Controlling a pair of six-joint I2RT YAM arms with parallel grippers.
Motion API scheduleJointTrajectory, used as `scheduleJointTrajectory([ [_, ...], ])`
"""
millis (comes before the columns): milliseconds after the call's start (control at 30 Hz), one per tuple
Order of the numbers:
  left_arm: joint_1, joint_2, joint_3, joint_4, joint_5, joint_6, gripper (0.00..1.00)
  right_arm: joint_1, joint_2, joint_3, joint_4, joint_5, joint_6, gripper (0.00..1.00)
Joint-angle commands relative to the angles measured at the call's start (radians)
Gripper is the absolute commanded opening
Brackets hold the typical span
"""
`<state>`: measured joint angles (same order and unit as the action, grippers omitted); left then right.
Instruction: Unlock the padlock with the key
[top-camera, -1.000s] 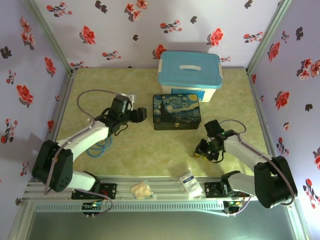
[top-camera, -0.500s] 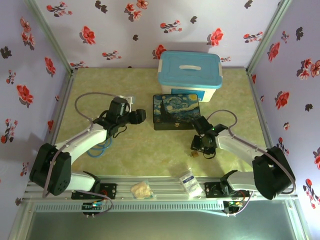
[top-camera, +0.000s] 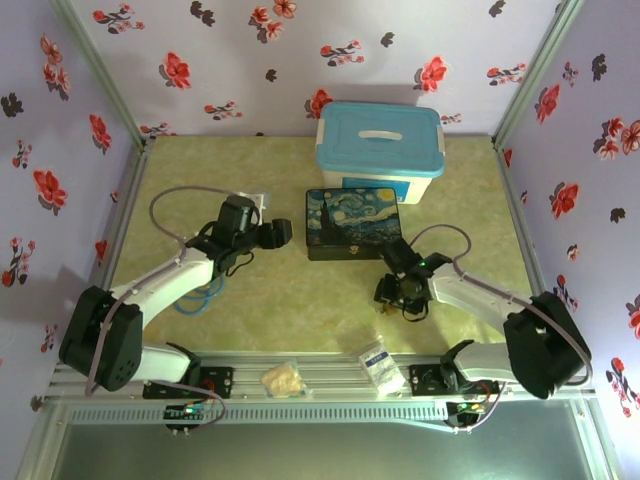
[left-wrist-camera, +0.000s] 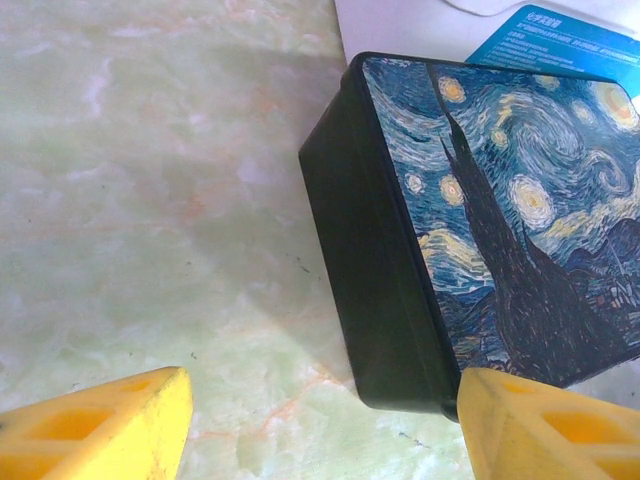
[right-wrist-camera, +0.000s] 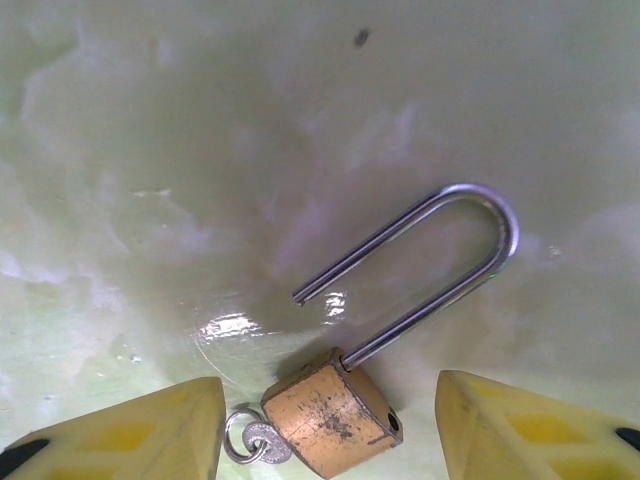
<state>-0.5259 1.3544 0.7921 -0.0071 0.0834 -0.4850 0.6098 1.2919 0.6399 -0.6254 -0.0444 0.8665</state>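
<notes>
We count one padlock (right-wrist-camera: 330, 418), one key (right-wrist-camera: 264, 441), one painted tin box (top-camera: 352, 223), one blue-lidded plastic bin (top-camera: 378, 150) and two small packets (top-camera: 283, 378) on the rail at the bottom of the top view.

The padlock lies flat on the worktop (top-camera: 300, 300) at the lower centre of the right wrist view. Its shackle is sprung, with one leg free of the body. The key sits at the body's lower left end with a small ring.

The right arm reaches from the lower right toward the centre of the top view. The right fingers (right-wrist-camera: 150, 430) are spread, one on either side of the padlock body, clear of it.

The left arm stretches from the lower left. The left fingers (left-wrist-camera: 110, 420) are spread wide beside the box's near corner.

The worktop is pale green marbled. The walls are lilac with red flowers.
</notes>
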Motion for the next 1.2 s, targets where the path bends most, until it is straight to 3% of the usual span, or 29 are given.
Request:
scheduleJointTrajectory([
  [0, 0.013, -0.027, -0.023, 0.017, 0.015, -0.009, 0.71, 0.030, 0.038, 0.013, -0.018, 0.024, 0.015, 0.58],
  [167, 0.016, -0.031, -0.029, 0.025, 0.015, -0.010, 0.71, 0.107, 0.122, 0.051, -0.102, 0.127, -0.009, 0.54],
  [267, 0.021, -0.031, -0.033, 0.030, 0.016, -0.011, 0.71, 0.108, 0.155, 0.053, -0.123, 0.163, -0.034, 0.42],
  [300, 0.021, -0.031, -0.033, 0.027, 0.015, -0.010, 0.71, 0.108, 0.161, 0.055, -0.132, 0.169, -0.042, 0.37],
  [500, 0.032, -0.042, -0.046, 0.042, 0.016, -0.014, 0.71, 0.102, 0.166, 0.072, -0.203, 0.175, -0.112, 0.35],
  [633, 0.034, -0.043, -0.050, 0.048, 0.016, -0.019, 0.71, 0.100, 0.206, 0.100, -0.230, 0.138, -0.151, 0.24],
  [767, 0.042, -0.055, -0.055, 0.036, 0.016, -0.013, 0.71, 0.107, 0.234, 0.138, -0.279, 0.134, -0.168, 0.31],
  [900, 0.068, -0.083, -0.073, 0.027, 0.015, -0.013, 0.71, 0.095, 0.240, 0.193, -0.378, 0.201, -0.212, 0.30],
  [1000, 0.079, -0.092, -0.081, 0.024, 0.016, -0.010, 0.71, 0.079, 0.281, 0.202, -0.367, 0.158, -0.241, 0.30],
  [1167, 0.083, -0.098, -0.095, 0.022, 0.021, -0.013, 0.71, 0.082, 0.291, 0.211, -0.388, 0.219, -0.232, 0.36],
])
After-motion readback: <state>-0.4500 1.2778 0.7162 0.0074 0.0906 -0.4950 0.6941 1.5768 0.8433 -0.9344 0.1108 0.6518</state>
